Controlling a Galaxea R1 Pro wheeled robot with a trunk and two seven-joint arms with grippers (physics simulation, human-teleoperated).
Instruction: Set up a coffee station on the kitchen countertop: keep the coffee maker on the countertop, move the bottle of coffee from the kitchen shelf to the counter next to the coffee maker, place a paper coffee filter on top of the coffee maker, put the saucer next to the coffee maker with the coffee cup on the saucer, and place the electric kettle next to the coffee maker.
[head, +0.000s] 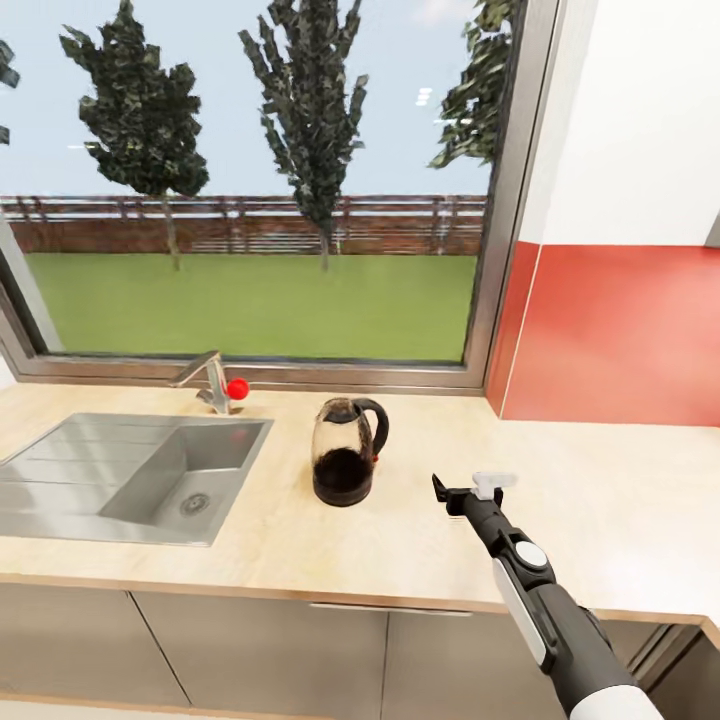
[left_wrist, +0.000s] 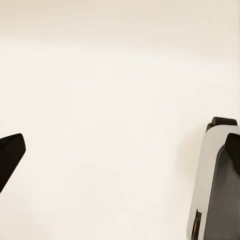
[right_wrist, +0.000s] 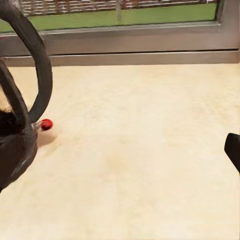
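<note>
One task item stands on the bench (head: 590, 480): the electric kettle (head: 346, 452), upright, between the steel sink (head: 130, 475) and the right pincer (head: 470, 490). Its black loop handle (head: 378, 425) faces the right pincer, and a small red switch sits at the handle's foot. The right pincer hovers just above the bench surface, near the kettle on its handle side and apart from it; its jaws stand wide, with nothing between them. In the right wrist view the kettle handle (right_wrist: 35, 75) is at the frame edge, the red switch (right_wrist: 46, 124) beside it, and bare bench beyond up to the window sill (right_wrist: 135, 59). The left pincer (left_wrist: 120, 155) faces a plain pale surface; two dark fingertips (left_wrist: 11, 152) sit far apart at opposite frame edges, so it is spread wide and holds nothing. A faucet (head: 208, 380) with a red knob stands behind the sink.
</note>
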